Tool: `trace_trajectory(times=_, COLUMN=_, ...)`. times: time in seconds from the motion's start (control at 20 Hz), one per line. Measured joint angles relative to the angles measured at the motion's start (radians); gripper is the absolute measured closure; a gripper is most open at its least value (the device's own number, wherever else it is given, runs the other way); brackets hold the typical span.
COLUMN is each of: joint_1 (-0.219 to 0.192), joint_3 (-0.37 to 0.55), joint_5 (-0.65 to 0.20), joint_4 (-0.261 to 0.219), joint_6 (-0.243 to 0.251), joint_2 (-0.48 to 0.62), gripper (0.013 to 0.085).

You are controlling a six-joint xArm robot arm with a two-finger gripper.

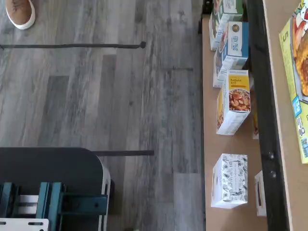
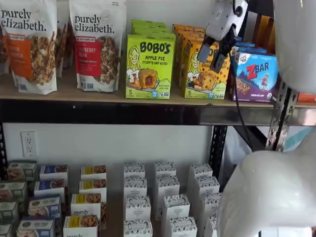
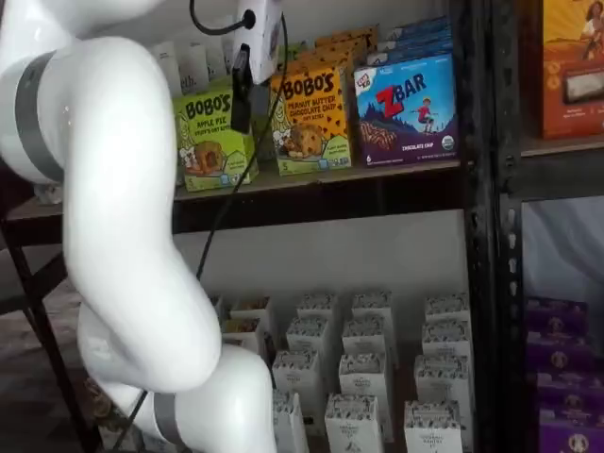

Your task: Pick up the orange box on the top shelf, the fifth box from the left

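- While the orange box (image 2: 206, 74) is being kept on the top shelf (image 2: 98, 95), it is being flanked by a green Apple Pie box (image 2: 149, 65) and a blue ZBar box (image 2: 255, 76) in both shelf views.
- More orange boxes are being seen stacked behind it.
- The claw (image 2: 212, 55) is being held in front of the orange box's upper part, with its two black fingers (image 2: 218, 52) being kept apart and nothing being gripped.
- Small white boxes (image 2: 168, 197) are being shown on the lower level.
- Grey wood floor (image 1: 96, 96) and a brown shoe (image 1: 20, 12) are being seen in the wrist view.
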Motion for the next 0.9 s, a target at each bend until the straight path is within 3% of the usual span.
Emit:
trace_trajectory(times=0.4, joint_1=-0.003, joint_3=0.005, joint_5=-0.022, joint_4=-0.006, joint_6=-0.001, joint_2=-0.014, gripper=0.0130)
trace_trajectory(times=0.65, joint_1=-0.034, joint_3=0.004, joint_5=-0.055, joint_4=0.088, joint_6=-0.006, joint_2=-0.016, gripper=0.0130)
trace_trajectory(times=0.9, joint_1=-0.033, joint_3=-0.020, joint_5=-0.103, joint_4=0.136, joint_6=0.011, joint_2=-0.002, gripper=0.0130)
